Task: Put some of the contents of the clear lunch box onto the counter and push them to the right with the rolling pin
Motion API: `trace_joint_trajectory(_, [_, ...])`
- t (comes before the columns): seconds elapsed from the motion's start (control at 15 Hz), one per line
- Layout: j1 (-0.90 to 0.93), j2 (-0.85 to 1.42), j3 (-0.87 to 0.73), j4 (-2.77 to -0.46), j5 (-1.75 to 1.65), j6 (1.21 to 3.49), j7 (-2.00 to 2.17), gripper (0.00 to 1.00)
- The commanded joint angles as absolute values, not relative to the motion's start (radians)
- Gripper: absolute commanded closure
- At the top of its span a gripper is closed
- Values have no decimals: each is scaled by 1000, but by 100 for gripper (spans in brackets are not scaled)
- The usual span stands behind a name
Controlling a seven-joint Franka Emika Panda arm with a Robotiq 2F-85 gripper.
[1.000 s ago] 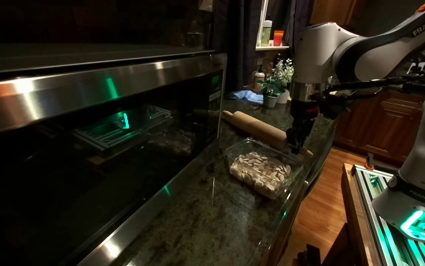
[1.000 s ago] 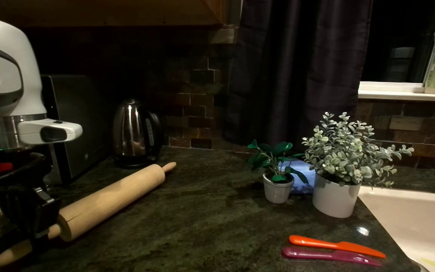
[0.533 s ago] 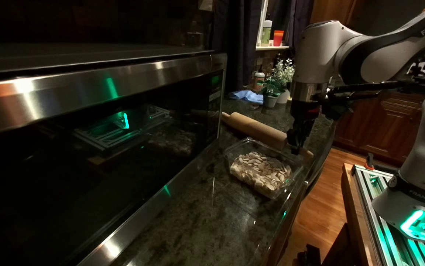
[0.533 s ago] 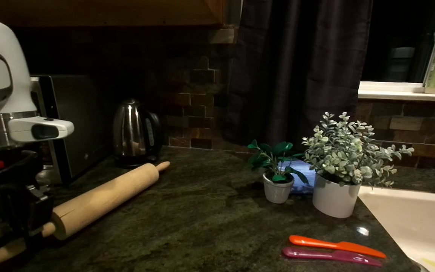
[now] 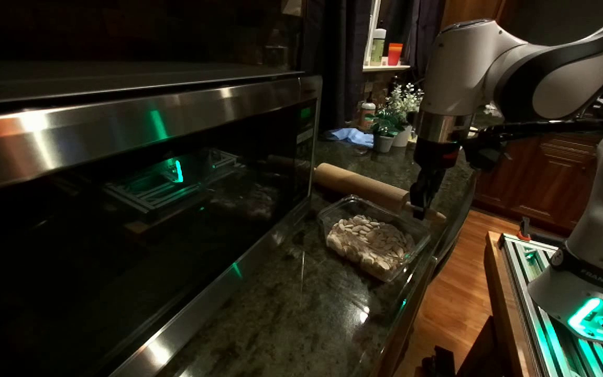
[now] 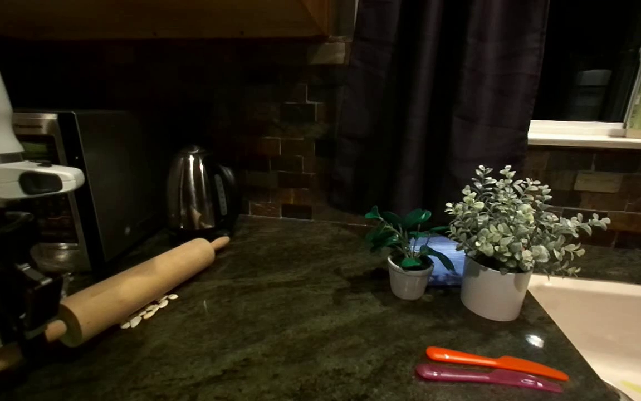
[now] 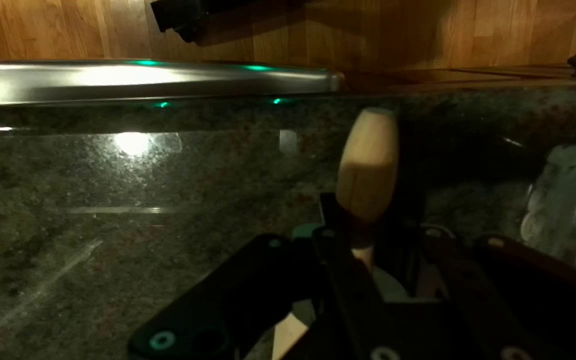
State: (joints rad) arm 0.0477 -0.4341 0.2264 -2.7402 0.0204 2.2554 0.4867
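Observation:
My gripper (image 5: 419, 206) is shut around the near handle of the tan wooden rolling pin (image 5: 361, 184). In the wrist view the handle end (image 7: 369, 167) sticks out between the fingertips of the gripper (image 7: 363, 232). In an exterior view the rolling pin (image 6: 136, 291) lies low over the dark counter (image 6: 287, 334), with a short row of pale pieces (image 6: 147, 313) on the counter along its side. The clear lunch box (image 5: 351, 202) stands close beside the pin and holds a heap of pale contents (image 5: 366, 241). Its edge also shows in the wrist view (image 7: 568, 200).
A steel and dark glass oven (image 5: 139, 241) lines the counter. A kettle (image 6: 195, 189), a small potted plant (image 6: 409, 281), a larger one (image 6: 495, 287), two plastic knives (image 6: 487, 367) and a sink (image 6: 604, 312) stand farther along. The counter's front edge has a metal handle (image 7: 142, 82).
My gripper and the rolling pin have moved together towards the left in an exterior view, towards the oven and lunch box side. Pale pieces on the counter now show beside the pin.

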Motion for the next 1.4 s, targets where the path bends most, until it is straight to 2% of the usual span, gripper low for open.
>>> trace_joint_trajectory(0.0, [63,-427,198,-2748,51,2273,440,94])
trace_joint_trajectory(0.6, [103,-343,126,-2731,201,2304,246,94])
trace_joint_trajectory(1.33, [4,-318,97,-2757,156,2323,353,94])
